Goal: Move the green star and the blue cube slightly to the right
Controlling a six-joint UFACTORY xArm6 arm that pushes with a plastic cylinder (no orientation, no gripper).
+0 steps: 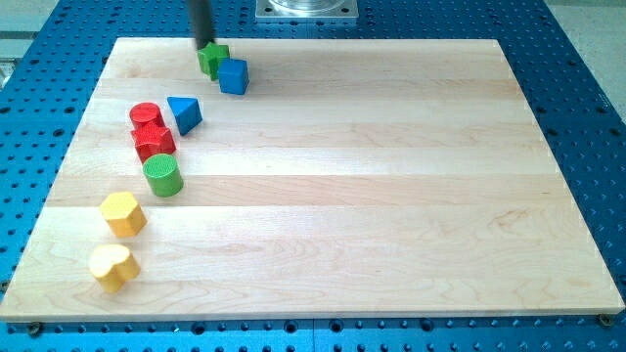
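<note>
Near the view's top left of the pale wooden board point(391, 196): green star point(212, 60), a small notched block with a darker shaded side, touching the blue cube point(234, 75) just to its lower right, the cube glossy and turned slightly askew. My tip point(203, 45) at the star's upper left edge, apparently in contact; no pincer on this rod, nothing held. Further down the left side, a loose column: blue triangle point(185, 113), red cylinder point(146, 115), red star point(155, 141) touching it below, green cylinder point(162, 175), yellow hexagon point(123, 213), and a yellow block point(113, 266) of rounded, unclear shape lowest.
</note>
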